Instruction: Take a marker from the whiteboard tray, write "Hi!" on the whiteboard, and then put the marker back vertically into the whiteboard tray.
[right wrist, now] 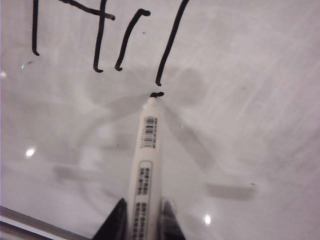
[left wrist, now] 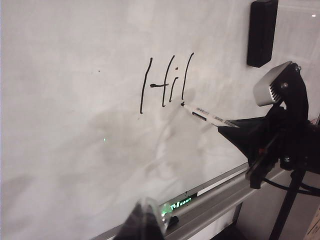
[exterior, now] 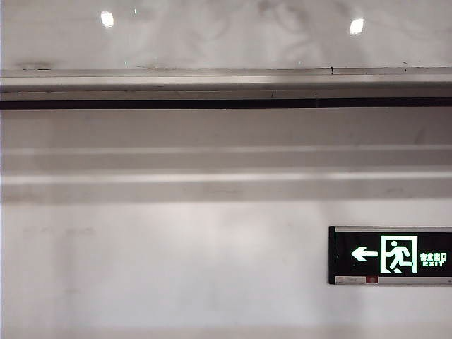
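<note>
The whiteboard (left wrist: pixel 75 100) carries "Hi!" (left wrist: pixel 165 82) in black strokes. My right gripper (right wrist: pixel 144 202) is shut on the white marker (right wrist: pixel 148 145), whose uncapped black tip rests on the dot under the last stroke (right wrist: pixel 156 94). From the left wrist view the right gripper (left wrist: pixel 227 129) reaches in from the side, holding the marker (left wrist: pixel 207 116) slanted against the board. Of my left gripper (left wrist: pixel 146 222) only the two blurred dark fingers show, shut together, above the whiteboard tray (left wrist: pixel 220 197). The exterior view shows the board's lower part (exterior: pixel 226 35), the tray and the wall below, with no arm.
A black eraser (left wrist: pixel 262 32) sticks to the board above the right arm. A small black cap-like piece (left wrist: pixel 173 220) lies on the tray beside the left fingers. A lit green exit sign (exterior: pixel 390 256) hangs on the wall below the tray.
</note>
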